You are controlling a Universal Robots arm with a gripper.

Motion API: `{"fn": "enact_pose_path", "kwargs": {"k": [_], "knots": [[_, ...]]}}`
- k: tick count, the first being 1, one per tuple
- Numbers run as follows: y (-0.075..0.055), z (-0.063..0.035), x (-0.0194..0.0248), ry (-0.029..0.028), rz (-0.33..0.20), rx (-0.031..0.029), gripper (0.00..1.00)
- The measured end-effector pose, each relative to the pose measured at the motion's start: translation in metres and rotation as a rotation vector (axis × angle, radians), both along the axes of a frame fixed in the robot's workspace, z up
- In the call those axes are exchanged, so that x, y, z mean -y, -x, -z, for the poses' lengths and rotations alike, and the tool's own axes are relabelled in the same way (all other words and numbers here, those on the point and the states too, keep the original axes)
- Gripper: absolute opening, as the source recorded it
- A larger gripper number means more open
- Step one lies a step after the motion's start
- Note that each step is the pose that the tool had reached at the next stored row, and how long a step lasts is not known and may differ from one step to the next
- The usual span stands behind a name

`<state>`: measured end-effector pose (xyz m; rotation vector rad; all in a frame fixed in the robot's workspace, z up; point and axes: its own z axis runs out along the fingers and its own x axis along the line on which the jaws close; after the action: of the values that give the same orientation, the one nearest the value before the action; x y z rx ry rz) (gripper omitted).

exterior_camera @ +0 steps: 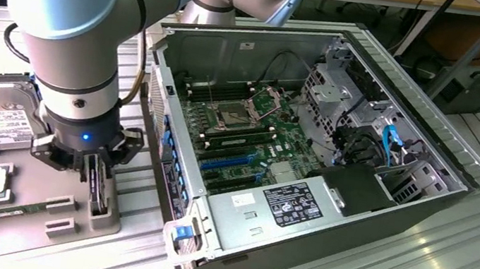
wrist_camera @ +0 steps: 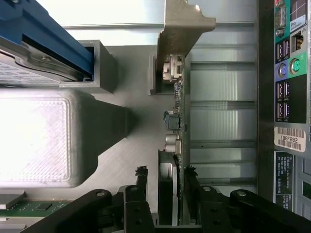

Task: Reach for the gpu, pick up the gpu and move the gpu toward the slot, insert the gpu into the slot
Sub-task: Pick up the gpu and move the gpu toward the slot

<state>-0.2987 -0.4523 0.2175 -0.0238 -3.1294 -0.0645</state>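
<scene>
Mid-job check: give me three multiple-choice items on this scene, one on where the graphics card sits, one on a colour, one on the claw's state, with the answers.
1. Where is the flat black-shrouded graphics card with the silver metal end bracket?
A) lying flat on a shelf
B) resting in a person's hand
C) standing on edge in the grey fixture tray

2. What colour is the small light glowing on the arm's wrist?
A) blue
B) red
C) green

3. What state is the claw in?
A) shut tight with nothing in it
B) open, straddling the card
C) shut on a cable

Answers:
1 C: the exterior view shows the card upright in the tray.
2 A: the dot glows blue.
3 B: the wrist view shows fingers on either side of the card, with a gap at one.
</scene>
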Motion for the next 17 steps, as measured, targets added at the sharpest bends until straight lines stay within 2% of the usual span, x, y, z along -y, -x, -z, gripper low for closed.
{"fn": "enact_pose_path", "kwargs": {"k": [1,2,3,4,17], "knots": [[-0.0001,0.0,0.0,0.0,0.0,0.0,0.41],[-0.0001,0.0,0.0,0.0,0.0,0.0,0.34],[-0.0001,0.0,0.0,0.0001,0.0,0.0,0.34],[-0.0001,0.0,0.0,0.0,0.0,0.0,0.28],[-0.0001,-0.0021,0.0,-0.0001,0.0,0.0001,0.28]]}}
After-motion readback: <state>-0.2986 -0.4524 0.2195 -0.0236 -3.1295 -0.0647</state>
